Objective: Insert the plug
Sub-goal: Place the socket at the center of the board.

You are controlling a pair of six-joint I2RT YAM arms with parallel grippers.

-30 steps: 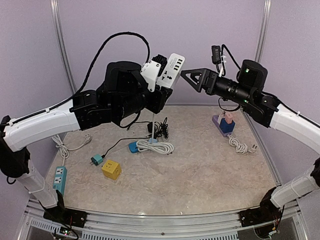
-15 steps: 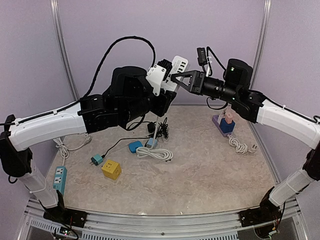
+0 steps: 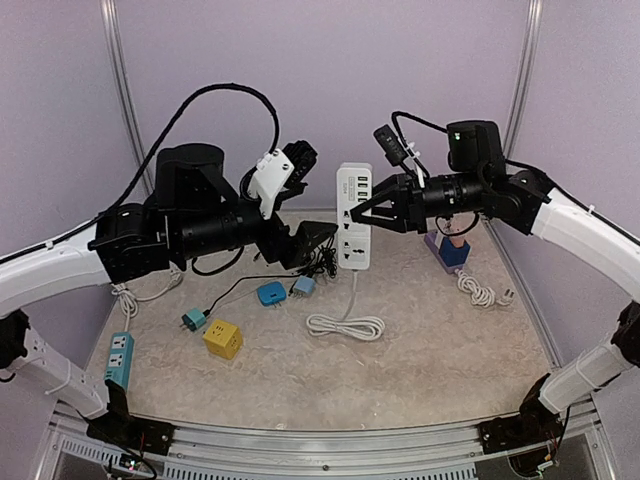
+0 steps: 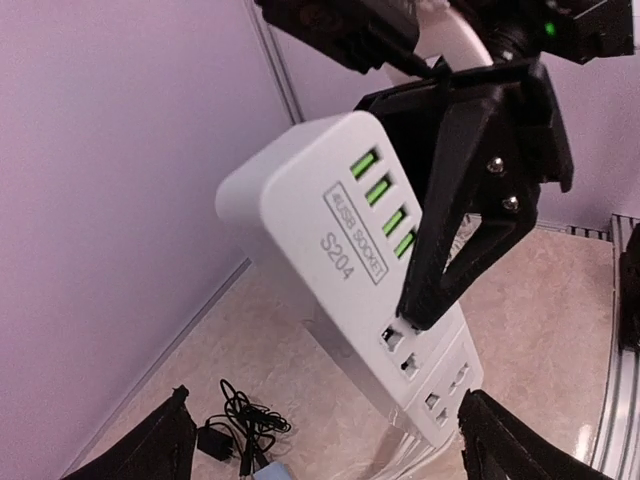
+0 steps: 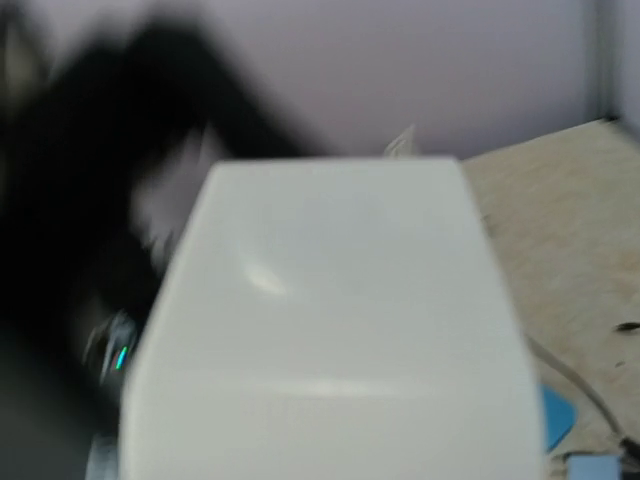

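- Strip (image 3: pixel 354 215) hangs upright in mid-air between the two arms, over the far middle of the desk (image 3: pixel 430 365), with its USB ports at the top.
- Right pincer (image 3: pixel 366 216) is closed on the strip from the right. One finger lies across the socket face and the other is behind it. The right wrist view shows mostly a blank white face of the strip, with the left pincer blurred beside it.
- Left pincer (image 3: pixel 310 196) stands wide open just left of the strip, touching nothing. In its wrist view both fingertips (image 4: pixel 150 450) sit far apart at the bottom corners, clear of the strip.
- Cord (image 3: pixel 352 290) drops from the strip's lower end to a coil (image 3: pixel 345 325) lying on the desk.
- Teal plug (image 3: pixel 193 320) lies on the desk at near left, beside a yellow cube (image 3: pixel 222 339).
- A second ago the left pincer held the strip tilted and higher, and the right pincer was open and apart from it.
- Since then the right has clamped on, the left has let go and drawn back leftward, and the coil has shifted right and nearer.
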